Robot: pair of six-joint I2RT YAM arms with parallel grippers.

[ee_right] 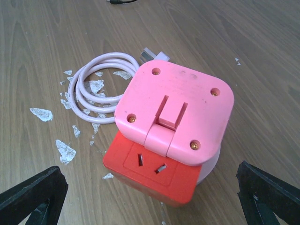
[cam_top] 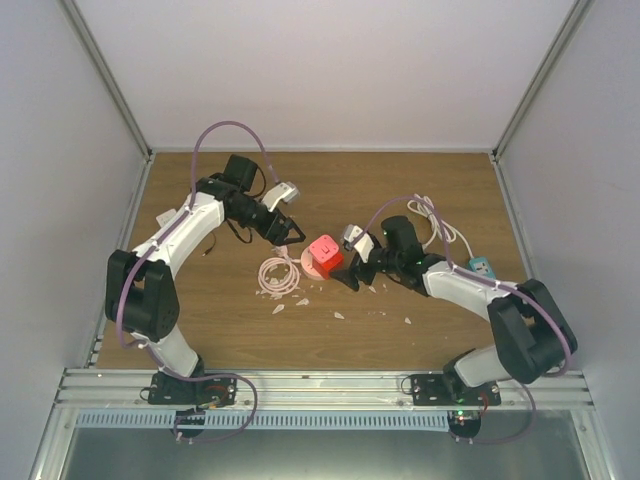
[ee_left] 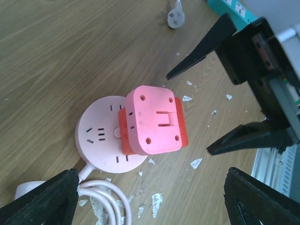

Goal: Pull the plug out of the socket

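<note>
A cube plug, pink on top with a red body [cam_top: 324, 253], sits plugged into a round pink socket [cam_top: 311, 267] in the middle of the wooden table. My left gripper [cam_top: 293, 233] is open and empty, just to the upper left of the plug. My right gripper [cam_top: 348, 273] is open and empty, just right of it, not touching. In the left wrist view the plug [ee_left: 152, 121] stands on the socket [ee_left: 96, 140] ahead of my open fingers [ee_left: 47, 199]. In the right wrist view the plug [ee_right: 173, 112] lies centred ahead of my open gripper [ee_right: 150, 208].
The socket's pink cord [cam_top: 278, 275] lies coiled to its left, also in the right wrist view [ee_right: 101, 84]. White flakes [cam_top: 338, 315] are scattered on the wood. A white cable [cam_top: 440, 225] and a teal object [cam_top: 482, 266] lie at the right.
</note>
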